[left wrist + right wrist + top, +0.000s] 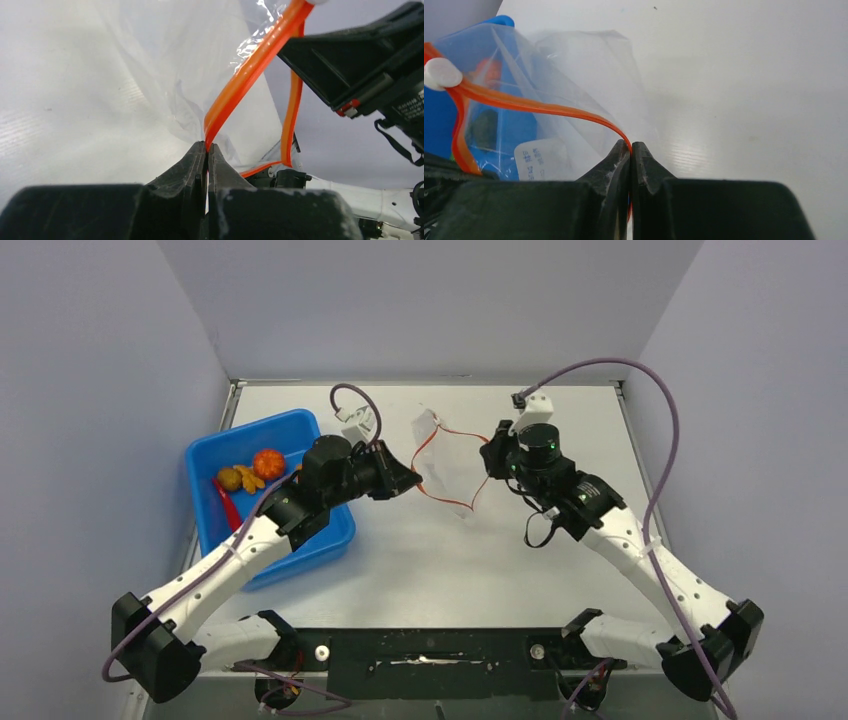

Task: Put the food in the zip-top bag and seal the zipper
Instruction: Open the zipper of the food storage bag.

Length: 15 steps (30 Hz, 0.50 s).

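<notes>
The zip-top bag (447, 455) hangs between my two grippers over the middle of the table, its mouth pulled open. My left gripper (417, 480) is shut on one strip of the orange zipper (250, 70), pinched at the fingertips (207, 146). My right gripper (490, 455) is shut on the other strip (539, 106), which bends into its tips (630, 145). A white slider (441, 73) sits at the far end of the zipper. The food lies in the blue tray (330, 540): an orange fruit (267, 462), yellow-brown lumps (240, 478) and a red chili (228, 505).
The blue tray stands at the left, partly under my left arm. Grey walls close in the table at the back and on both sides. The right arm's cable (660, 440) loops high over the right side.
</notes>
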Each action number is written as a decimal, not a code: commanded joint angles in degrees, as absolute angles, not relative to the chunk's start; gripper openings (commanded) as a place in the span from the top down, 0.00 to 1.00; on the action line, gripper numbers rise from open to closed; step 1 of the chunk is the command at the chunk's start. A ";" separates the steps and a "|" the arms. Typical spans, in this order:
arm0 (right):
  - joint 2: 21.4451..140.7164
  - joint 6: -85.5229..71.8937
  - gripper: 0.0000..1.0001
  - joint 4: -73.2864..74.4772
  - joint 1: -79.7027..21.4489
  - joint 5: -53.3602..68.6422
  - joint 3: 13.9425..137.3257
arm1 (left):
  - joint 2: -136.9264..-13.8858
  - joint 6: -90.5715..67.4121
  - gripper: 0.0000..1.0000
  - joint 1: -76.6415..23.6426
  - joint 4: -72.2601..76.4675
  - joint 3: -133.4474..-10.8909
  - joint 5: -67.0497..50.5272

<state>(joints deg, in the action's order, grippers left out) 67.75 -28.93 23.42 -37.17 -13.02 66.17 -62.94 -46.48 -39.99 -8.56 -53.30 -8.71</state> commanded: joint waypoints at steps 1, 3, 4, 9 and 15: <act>59.30 -31.08 1.00 23.09 -35.58 -19.57 63.21 | -67.62 -41.43 1.00 -37.99 -13.01 -63.92 -16.19; 56.79 -31.81 1.00 22.96 -35.27 -21.86 61.77 | -68.86 -41.08 1.00 -37.59 -14.76 -65.22 -16.17; 56.12 -31.97 1.00 22.90 -35.20 -22.33 61.82 | -69.10 -41.09 1.00 -37.47 -14.82 -64.75 -16.07; 56.30 -31.51 1.00 22.27 -35.20 -19.01 62.07 | -68.96 -43.10 1.00 -37.11 -9.05 -58.05 -15.81; 57.19 -34.82 1.00 19.52 -35.57 -8.82 58.25 | -67.51 -46.76 0.79 -37.17 -2.43 -54.28 -17.76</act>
<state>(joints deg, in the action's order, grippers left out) 56.51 -32.03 23.22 -35.57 -14.66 59.48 -69.14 -44.58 -37.60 -10.22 -54.85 -15.29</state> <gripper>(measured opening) 0.031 0.111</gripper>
